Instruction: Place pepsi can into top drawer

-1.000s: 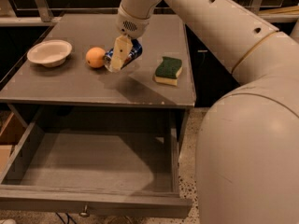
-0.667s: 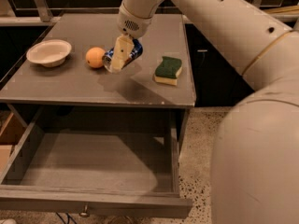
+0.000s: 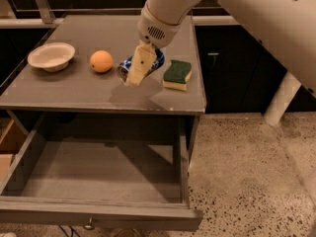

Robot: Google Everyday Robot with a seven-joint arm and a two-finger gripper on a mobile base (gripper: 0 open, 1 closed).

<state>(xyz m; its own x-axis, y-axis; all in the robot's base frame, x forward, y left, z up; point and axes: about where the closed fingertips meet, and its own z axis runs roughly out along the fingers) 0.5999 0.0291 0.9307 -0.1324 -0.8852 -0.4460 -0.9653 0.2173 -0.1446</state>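
Observation:
The pepsi can (image 3: 157,59) is blue with a silver end and lies on its side between my gripper's fingers. My gripper (image 3: 140,67) is shut on it and holds it just above the grey counter (image 3: 74,90), between the orange fruit and the sponge; its shadow falls on the counter below. One cream fingertip (image 3: 138,69) covers the can's middle. The top drawer (image 3: 98,214) is pulled open below the counter's front edge. Its inside is bare, and a small metal knob (image 3: 89,225) shows on the front panel.
An orange fruit (image 3: 101,61) sits left of the can, and a white bowl (image 3: 51,56) is farther left. A green-and-yellow sponge (image 3: 177,74) lies right of the can. A wooden box (image 3: 9,144) stands left of the drawer. Speckled floor (image 3: 247,172) lies to the right.
My gripper, with the can in it, has moved a little toward the counter's front edge and slightly right. The fruit, bowl and sponge have not moved.

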